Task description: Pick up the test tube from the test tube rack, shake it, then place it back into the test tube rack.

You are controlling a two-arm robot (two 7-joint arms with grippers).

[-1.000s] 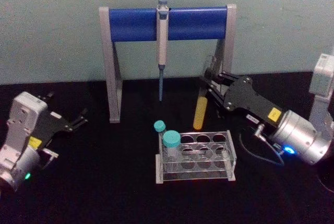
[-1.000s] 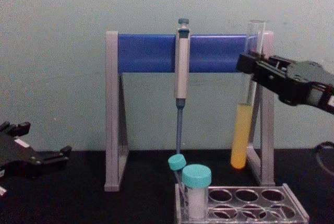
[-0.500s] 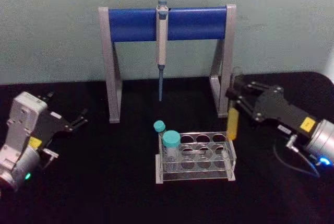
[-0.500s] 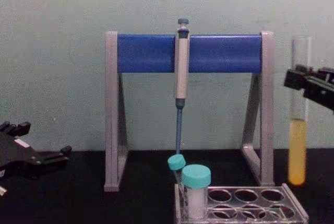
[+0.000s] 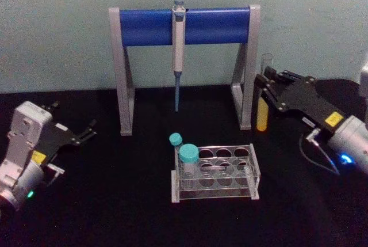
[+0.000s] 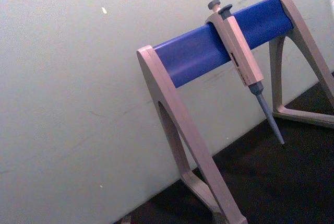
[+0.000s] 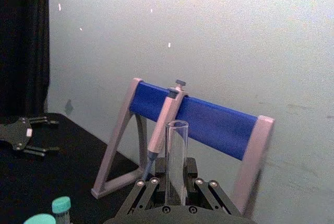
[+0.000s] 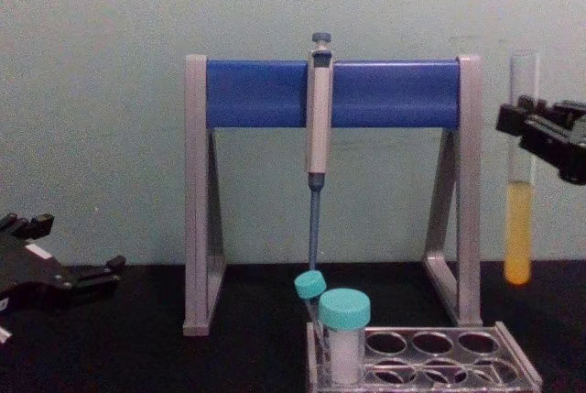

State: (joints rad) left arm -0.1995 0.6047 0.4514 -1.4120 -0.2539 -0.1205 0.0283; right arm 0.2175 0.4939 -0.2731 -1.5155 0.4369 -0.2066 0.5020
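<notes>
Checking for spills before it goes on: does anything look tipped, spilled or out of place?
Nothing stands out. The test tube is upright in the shut right gripper, its yellow liquid at the bottom. The test tube rack sits level, two capped tubes in it. The left gripper is parked open at the left.

Glossy glass in a matt black claw
Pinched in the matt black right claw: clear, glossy glass of the test tube, opaque yellow-orange liquid below the grip. Just beside the claw, dull grey legs and smooth blue bar of the pipette stand. Lower and nearer than the claw, shiny transparent plastic of the test tube rack, on dull black tabletop.
</notes>
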